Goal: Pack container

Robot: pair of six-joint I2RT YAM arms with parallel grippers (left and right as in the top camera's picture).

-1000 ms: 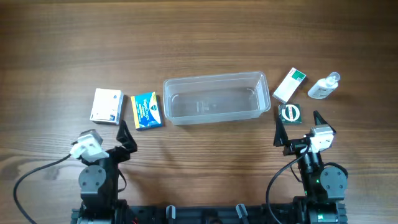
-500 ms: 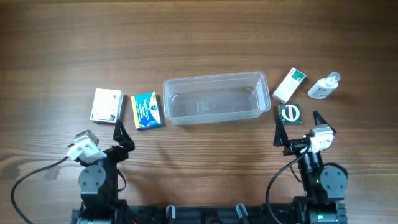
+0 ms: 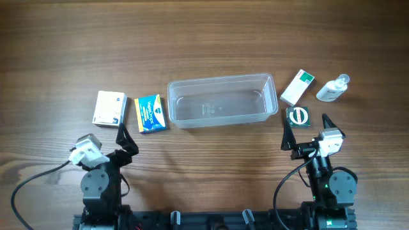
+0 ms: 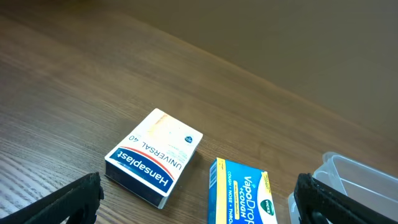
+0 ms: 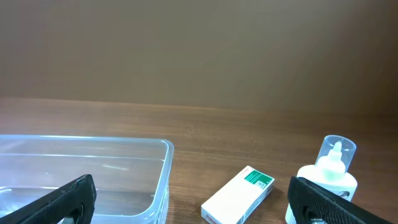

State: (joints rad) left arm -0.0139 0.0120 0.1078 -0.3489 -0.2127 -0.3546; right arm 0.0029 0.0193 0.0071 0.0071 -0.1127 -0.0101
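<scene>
The container point(image 3: 220, 81), a clear shallow plastic tub, lies empty at the table's middle. My left gripper point(image 3: 108, 137) hovers open near the front left, just short of a white Hansaplast box point(image 3: 109, 108) and a blue VapoDrops box point(image 3: 151, 113). In the left wrist view the left gripper point(image 4: 199, 205) has both boxes ahead, the Hansaplast box point(image 4: 155, 158) and the blue box point(image 4: 242, 196), with the container's corner point(image 4: 357, 174) at the right. My right gripper point(image 3: 307, 128) stands open at the front right with nothing between its fingers. Its wrist view shows the right gripper point(image 5: 193, 202) facing the container's end point(image 5: 93, 142).
Right of the container lie a white box with a green corner point(image 3: 298, 87), a small white bottle point(image 3: 332, 89) and a small dark green square pack point(image 3: 298, 116). The white-green box point(image 5: 239, 193) and the bottle point(image 5: 329, 171) show in the right wrist view.
The left arm swung a little to the left early in the second and has since held still. The right arm and the objects have not moved.
</scene>
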